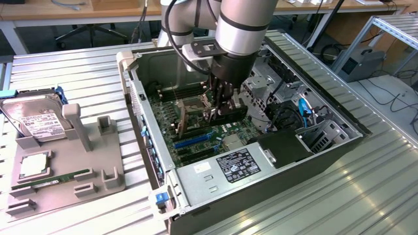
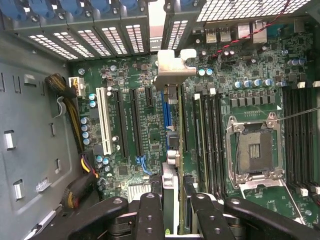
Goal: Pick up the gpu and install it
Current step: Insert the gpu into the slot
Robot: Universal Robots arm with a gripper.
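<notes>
The open computer case point(image 1: 196, 196) is lying on the ribbed metal tabletop point(image 1: 365, 196), its motherboard point(image 2: 250, 65) facing up. The arm is reaching down into it near the case's middle. The gripper point(image 1: 219, 110) is clamping its partly closed fingers point(image 2: 150, 215) on the gpu point(image 2: 172, 150), which is standing on edge over the motherboard's blue slot point(image 2: 165, 112), its silver bracket point(image 2: 172, 67) toward the case's slotted rear wall.

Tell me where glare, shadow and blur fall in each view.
Exterior view: overhead light streaks glare along the ribbed metal table, the open case's far side lies in shadow, and the background is soft. Wrist view: the gripper fingers loom dark and soft at close range around the gpu, seen edge-on; the motherboard is evenly lit and sharp.
</notes>
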